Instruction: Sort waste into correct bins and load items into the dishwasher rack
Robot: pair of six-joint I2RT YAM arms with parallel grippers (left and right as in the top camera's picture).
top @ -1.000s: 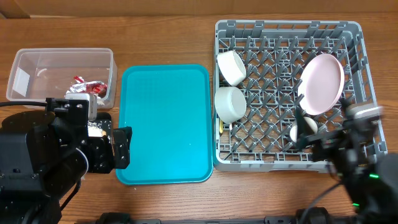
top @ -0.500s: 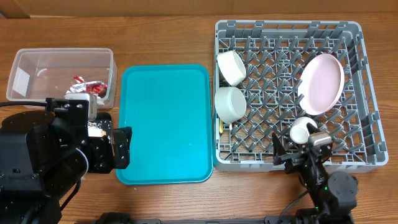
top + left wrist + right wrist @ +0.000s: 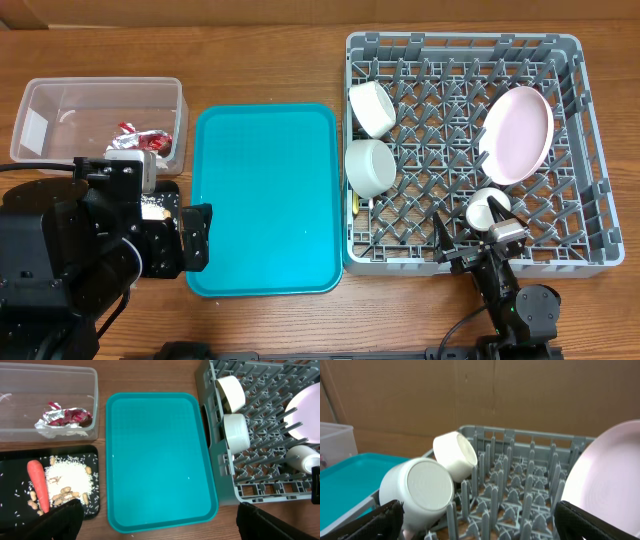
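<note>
Wood-grain surface [image 3: 270, 60] from overhead: the grey dishwasher rack [image 3: 460, 40] lies just ahead of the right claw [image 3: 472, 240], whose jaws are spread wide and empty. A white cup [image 3: 488, 210] sits just beyond its tips, and a pale pink plate [image 3: 517, 135] leans farther in.

Left wrist: the left claw [image 3: 160, 515] gapes, holding nothing, and the frame crops it. Beneath one tip lies the black tray [image 3: 15, 475] with carrot [image 3: 37, 485] and rice [image 3: 67, 477]. Beyond, the clear tub [image 3: 30, 390] holds a red-and-silver wrapper [image 3: 65, 417].

Right wrist: a white bowl [image 3: 422, 487] shows its base ahead, with a second bowl [image 3: 455, 455] behind it. The plate is cut off.
</note>
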